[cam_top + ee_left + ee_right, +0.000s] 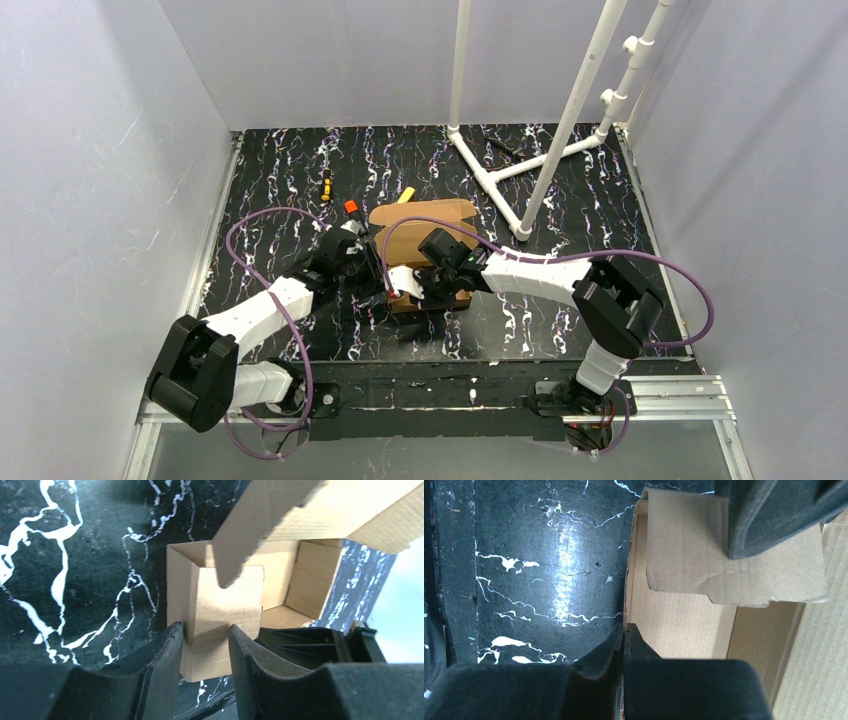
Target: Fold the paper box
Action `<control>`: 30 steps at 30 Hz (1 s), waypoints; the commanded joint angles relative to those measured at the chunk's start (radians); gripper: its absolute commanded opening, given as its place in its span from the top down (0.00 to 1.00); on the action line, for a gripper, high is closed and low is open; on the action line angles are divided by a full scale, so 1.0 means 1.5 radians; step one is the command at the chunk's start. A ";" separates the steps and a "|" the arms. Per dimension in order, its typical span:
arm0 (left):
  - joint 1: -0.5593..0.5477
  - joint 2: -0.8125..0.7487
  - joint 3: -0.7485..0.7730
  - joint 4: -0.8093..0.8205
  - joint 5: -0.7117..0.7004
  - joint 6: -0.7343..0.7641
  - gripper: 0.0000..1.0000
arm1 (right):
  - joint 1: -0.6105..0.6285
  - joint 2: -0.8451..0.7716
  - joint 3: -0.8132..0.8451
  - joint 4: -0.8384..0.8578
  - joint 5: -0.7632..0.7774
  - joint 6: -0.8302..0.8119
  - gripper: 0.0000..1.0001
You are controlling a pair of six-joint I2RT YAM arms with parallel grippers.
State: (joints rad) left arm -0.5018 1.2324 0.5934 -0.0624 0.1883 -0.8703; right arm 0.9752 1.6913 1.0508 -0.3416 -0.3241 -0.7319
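Top view: the paper box [405, 240] sits on the black marbled mat [560, 300], near the middle of the table and between the 2 arms. It is partly erected: the walls stand up, the inside is open, and 1 broad lid flap [425, 212] rises at the far side.

Left gripper [385, 275]: it is at the box's left near corner. In the left wrist view the 2 fingers [167, 670] straddle a folded side panel [225, 610] at that corner, and cardboard fills the gap between them. The gripper is still closing on the paper box. A loose flap [260, 520] hangs across the top of that view, above the open cavity.

Right gripper [425, 290]: it is at the near wall, just beside the left gripper. In the right wrist view the 2 fingertips are pressed together on the thin upper edge of the wall [625, 605], 1 outside and 1 inside. The gripper is recorded as grasping the paper box by this wall. A flap with a ragged edge [734, 575] is folded over the cavity. A black moulded part [774, 515] lies on it, and what that part is cannot be told.

Other items: 2 small orange-and-black objects [325, 185] [352, 208] and 1 yellow object [405, 195] lie on the mat behind the box. A white pipe frame [520, 185] stands at the far right.
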 commanded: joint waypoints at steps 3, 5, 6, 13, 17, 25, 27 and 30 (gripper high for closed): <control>-0.013 0.024 0.036 -0.094 -0.058 0.028 0.64 | -0.001 0.012 0.010 -0.003 -0.016 0.009 0.95; -0.017 0.032 0.042 -0.094 -0.060 0.026 0.65 | -0.001 0.011 0.010 -0.003 -0.016 0.010 0.95; -0.020 0.037 0.045 -0.094 -0.061 0.024 0.65 | -0.001 0.011 0.010 -0.003 -0.016 0.010 0.95; -0.036 0.059 0.063 -0.097 -0.073 0.011 0.70 | -0.001 0.010 0.011 -0.002 -0.019 0.011 0.95; -0.044 0.072 0.068 -0.101 -0.091 0.005 0.74 | -0.001 0.009 0.012 -0.001 -0.025 0.015 0.93; -0.071 0.098 0.113 -0.158 -0.172 0.030 0.93 | -0.003 0.001 0.025 -0.018 -0.062 0.028 0.73; -0.078 0.099 0.121 -0.170 -0.193 0.038 0.97 | -0.009 -0.010 0.036 -0.039 -0.083 0.022 0.64; -0.087 0.097 0.132 -0.192 -0.231 0.051 1.00 | -0.031 -0.033 0.051 -0.077 -0.123 0.000 0.51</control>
State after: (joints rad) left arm -0.6170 1.3834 0.7452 -0.2775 -0.0360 -0.8253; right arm 0.9615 1.6920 1.0695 -0.3717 -0.3973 -0.7067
